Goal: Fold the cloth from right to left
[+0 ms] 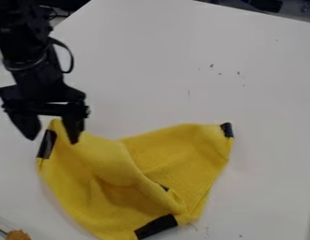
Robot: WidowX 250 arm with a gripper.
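The gripper (pixel 53 135) hangs at the left over the cloth's upper-left corner, its two fingers spread apart. Below it and to its right lies the yellow cloth (pixel 107 161), crumpled, with a raised fold running from upper left down to the lower middle. The right finger overlaps the cloth's top edge in view, while the left one is just outside the cloth. Whether the fingers touch the fabric, I cannot tell. Black patches mark the cloth's left, right and bottom corners, and a small dark bit shows by the central fold.
The white table (pixel 245 84) extends behind and to the right of the cloth, with a few small dark specks on it. An orange-brown object (pixel 18 235) sits at the bottom left corner. The table's far edge crosses the top right.
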